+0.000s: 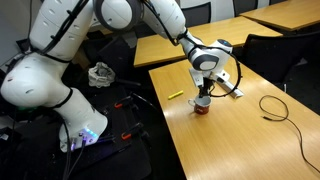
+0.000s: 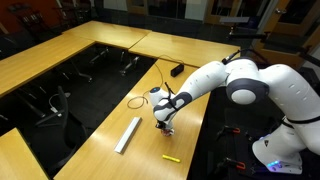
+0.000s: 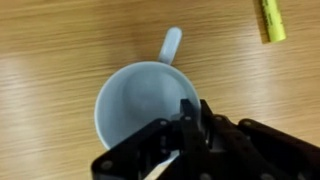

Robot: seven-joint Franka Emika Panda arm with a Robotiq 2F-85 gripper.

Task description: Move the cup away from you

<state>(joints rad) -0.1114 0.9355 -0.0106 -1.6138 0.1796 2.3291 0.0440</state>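
The cup [image 3: 135, 100] is a small red mug with a little handle that points to the top of the wrist view. Its inside looks pale there. In an exterior view it shows as a small reddish thing [image 1: 202, 108] on the wooden table under my gripper [image 1: 204, 95]. My gripper [image 3: 190, 120] is shut on the cup's rim, with one finger inside and one outside the wall about a quarter turn from the handle. In an exterior view [image 2: 164, 122] my gripper points straight down and mostly hides the cup.
A yellow marker [image 1: 175, 96] [image 2: 172, 158] [image 3: 271, 18] lies on the table beside the cup. A long grey bar [image 2: 129, 134] lies near the table edge. A black cable [image 1: 275, 105] [image 2: 140, 99] loops on the tabletop. The table's edge [image 1: 165, 110] is close by.
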